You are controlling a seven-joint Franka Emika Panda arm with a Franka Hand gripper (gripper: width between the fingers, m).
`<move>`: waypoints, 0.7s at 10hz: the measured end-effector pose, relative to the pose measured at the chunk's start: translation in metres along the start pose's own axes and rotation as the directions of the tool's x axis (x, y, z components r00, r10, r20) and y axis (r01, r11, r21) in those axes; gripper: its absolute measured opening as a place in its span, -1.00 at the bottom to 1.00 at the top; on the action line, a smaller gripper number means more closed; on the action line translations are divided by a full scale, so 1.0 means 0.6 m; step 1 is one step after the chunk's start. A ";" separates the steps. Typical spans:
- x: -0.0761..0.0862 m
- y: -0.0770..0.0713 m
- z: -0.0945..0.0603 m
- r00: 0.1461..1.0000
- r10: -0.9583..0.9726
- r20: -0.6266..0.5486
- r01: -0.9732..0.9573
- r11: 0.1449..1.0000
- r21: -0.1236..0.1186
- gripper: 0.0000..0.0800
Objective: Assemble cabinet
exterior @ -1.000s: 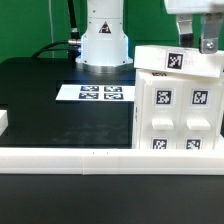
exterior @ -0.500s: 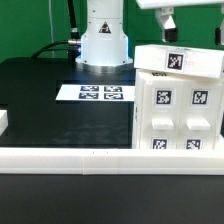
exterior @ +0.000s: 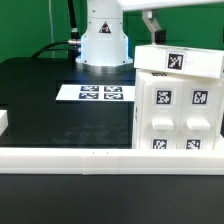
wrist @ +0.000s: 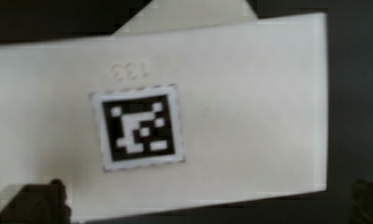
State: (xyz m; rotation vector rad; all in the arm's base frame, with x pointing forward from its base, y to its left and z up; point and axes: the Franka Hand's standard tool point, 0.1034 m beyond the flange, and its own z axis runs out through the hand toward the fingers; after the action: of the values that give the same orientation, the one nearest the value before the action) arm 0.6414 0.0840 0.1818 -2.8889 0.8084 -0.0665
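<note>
The cabinet [exterior: 178,105] is a white box with several black-and-white tags, standing at the exterior view's right against the white rail. Its top panel [exterior: 176,60] carries one tag. My gripper [exterior: 152,20] hangs above the cabinet's top, mostly cut off by the frame's top edge, and is not touching the cabinet. In the wrist view the gripper [wrist: 204,206] looks down on the tagged top panel [wrist: 201,90]. Its two dark fingertips [wrist: 37,204] stand wide apart with nothing between them.
The marker board [exterior: 95,93] lies flat on the black table in front of the robot base [exterior: 103,40]. A long low white rail [exterior: 90,156] runs along the near side. A small white part [exterior: 3,122] sits at the left edge.
My gripper has risen and hardly moved sideways. The cabinet has not moved.
</note>
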 end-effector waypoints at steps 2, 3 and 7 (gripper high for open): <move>0.007 0.008 0.001 0.978 -0.206 0.007 0.206 0.978 -0.003 0.99; 0.004 0.003 0.001 0.965 -0.264 0.003 0.264 0.965 -0.001 0.99; 0.000 -0.004 0.001 0.874 -0.487 -0.011 0.487 0.874 0.000 0.99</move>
State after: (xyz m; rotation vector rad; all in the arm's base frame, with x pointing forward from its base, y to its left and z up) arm 0.6424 0.0861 0.1815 -3.0124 0.0575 -0.1346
